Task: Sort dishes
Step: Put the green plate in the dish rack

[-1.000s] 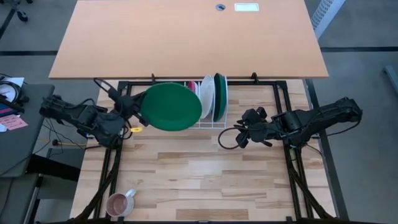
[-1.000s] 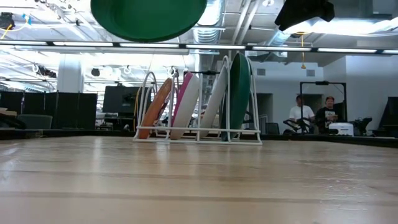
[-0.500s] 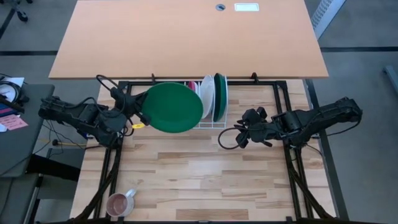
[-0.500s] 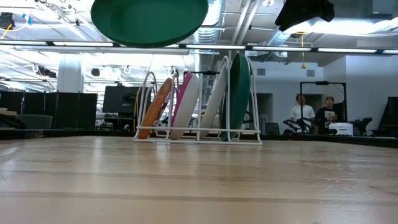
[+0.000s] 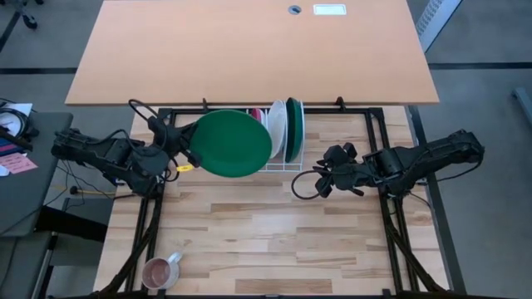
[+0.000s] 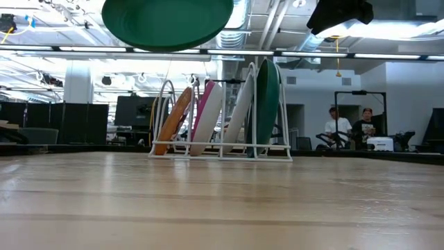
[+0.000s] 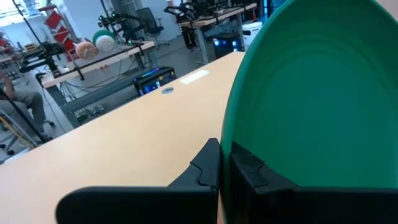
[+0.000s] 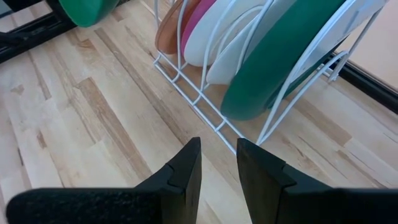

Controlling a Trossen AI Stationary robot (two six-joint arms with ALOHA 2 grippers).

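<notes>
Wooden counter (image 5: pixel 274 224) below us, our left claw (image 7: pixel 219 167) pinches the green plate (image 5: pixel 234 143) aloft at ten o'clock, over the rack (image 6: pixel 220 154); we should tilt it upright first. Right claw (image 8: pixel 217 163), part-open and empty, waits at three o'clock.

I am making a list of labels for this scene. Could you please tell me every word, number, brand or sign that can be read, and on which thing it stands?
No text can be read in any view.
Green plate, rack, mug: no lettering shows.
White label on the far table: too small to read.
</notes>
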